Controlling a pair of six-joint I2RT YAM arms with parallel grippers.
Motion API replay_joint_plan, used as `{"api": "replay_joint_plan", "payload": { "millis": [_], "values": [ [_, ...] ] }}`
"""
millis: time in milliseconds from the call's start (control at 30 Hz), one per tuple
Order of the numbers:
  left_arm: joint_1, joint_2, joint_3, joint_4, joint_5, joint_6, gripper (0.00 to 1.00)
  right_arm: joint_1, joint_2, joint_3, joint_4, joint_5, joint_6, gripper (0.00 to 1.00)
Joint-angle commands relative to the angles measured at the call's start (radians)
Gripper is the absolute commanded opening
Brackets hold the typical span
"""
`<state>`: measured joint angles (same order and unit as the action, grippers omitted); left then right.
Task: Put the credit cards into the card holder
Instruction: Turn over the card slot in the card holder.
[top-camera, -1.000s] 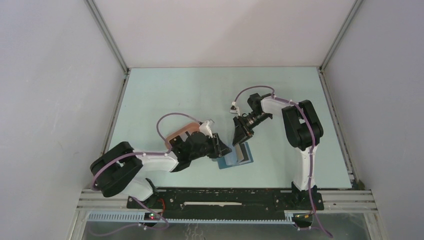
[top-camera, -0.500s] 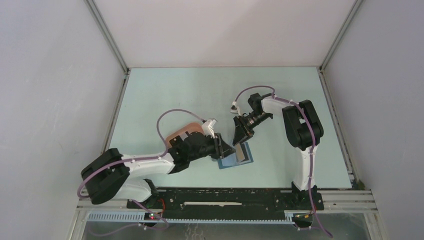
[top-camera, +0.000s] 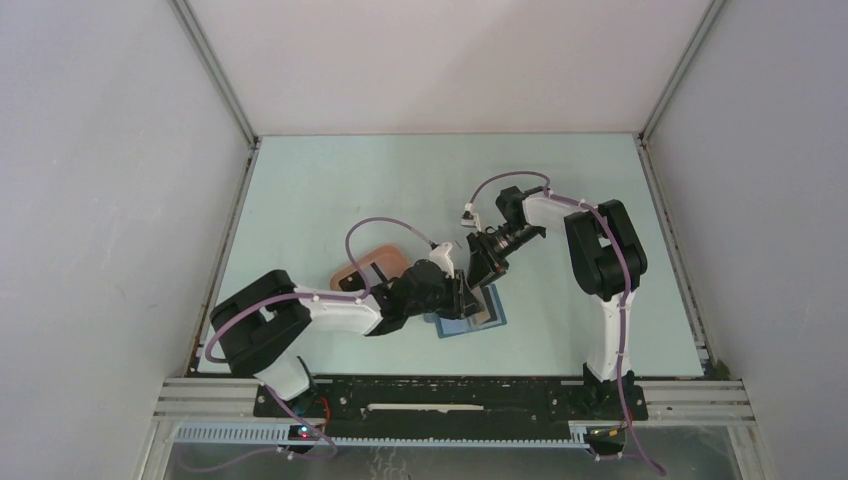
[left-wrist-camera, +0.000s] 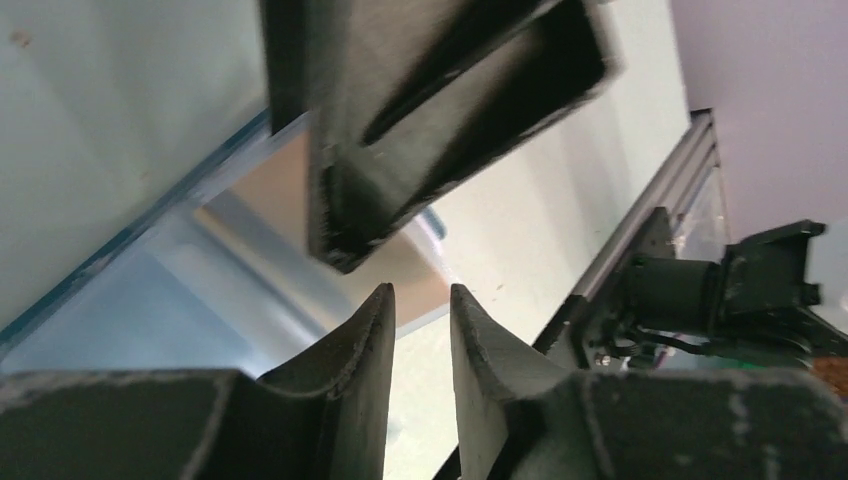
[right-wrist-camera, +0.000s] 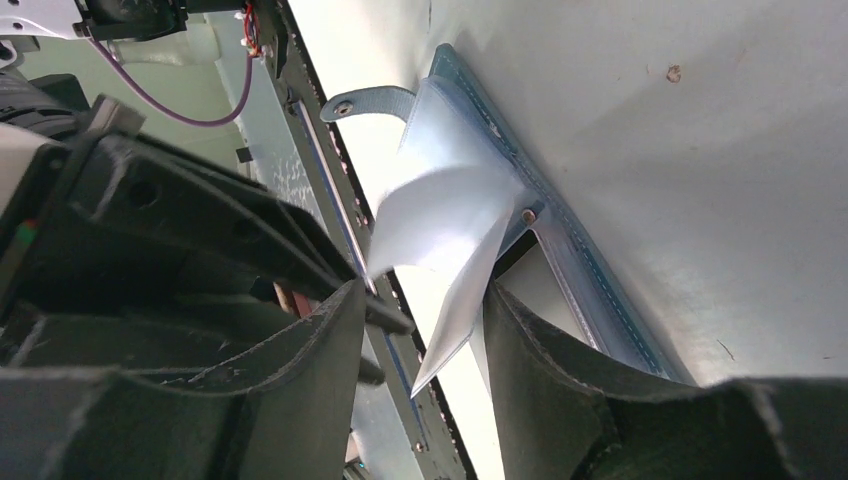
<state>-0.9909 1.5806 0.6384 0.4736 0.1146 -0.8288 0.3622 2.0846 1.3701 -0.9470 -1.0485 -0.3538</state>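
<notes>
Left pincer (left-wrist-camera: 420, 295): in its own wrist view the two dark curved fingers stand close w/ only a thin slit btwn them. Nothing is in the slit, so it is barely open and grips nothing.

Just past the tips lies a thin flat tan-orange card (left-wrist-camera: 268, 192) w/ one rounded corner showing. It rests on the pale inner face of the small blue folding card holder (left-wrist-camera: 130, 320). Can't tell whether it sits in a pocket.

Right pincer (right-wrist-camera: 425, 300): its fingers are set well apart. A pale glossy flap (right-wrist-camera: 450, 215) of the card holder stands up btwn them, its tip near one finger. The gap is far wider than the flap, so nothing is clamped. Only this view shows the grey strap tab (right-wrist-camera: 370, 100) w/ its snap, at the holder's far end. It doesn't show the card.

Only the left wrist view shows one of the right pincer's black fingers (left-wrist-camera: 430, 110) hanging over the card.

Top view gives the layout. Both pincers meet over the card holder, which lies open on the pale green tabletop (top-camera: 400, 190), near the front edge, about mid-width. A pink oval tray (top-camera: 350, 270) sits left of it, partly hidden by the left arm. The card can be seen there, in the open holder.
</notes>
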Motion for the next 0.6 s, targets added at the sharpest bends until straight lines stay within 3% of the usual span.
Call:
{"api": "replay_joint_plan", "payload": {
  "millis": [0, 200, 567],
  "values": [
    [-0.003, -0.016, 0.03, -0.119, -0.099, 0.013, 0.31, -0.005, -0.015, 0.03, -0.011, 0.0, -0.01, 0.56],
    [-0.003, -0.022, 0.015, -0.2, -0.169, 0.016, 0.32, -0.007, -0.028, 0.033, -0.01, 0.02, -0.013, 0.58],
    [0.002, -0.009, -0.014, -0.135, -0.151, 0.026, 0.33, -0.065, -0.132, 0.029, 0.014, 0.159, -0.042, 0.57]
  ]
}}
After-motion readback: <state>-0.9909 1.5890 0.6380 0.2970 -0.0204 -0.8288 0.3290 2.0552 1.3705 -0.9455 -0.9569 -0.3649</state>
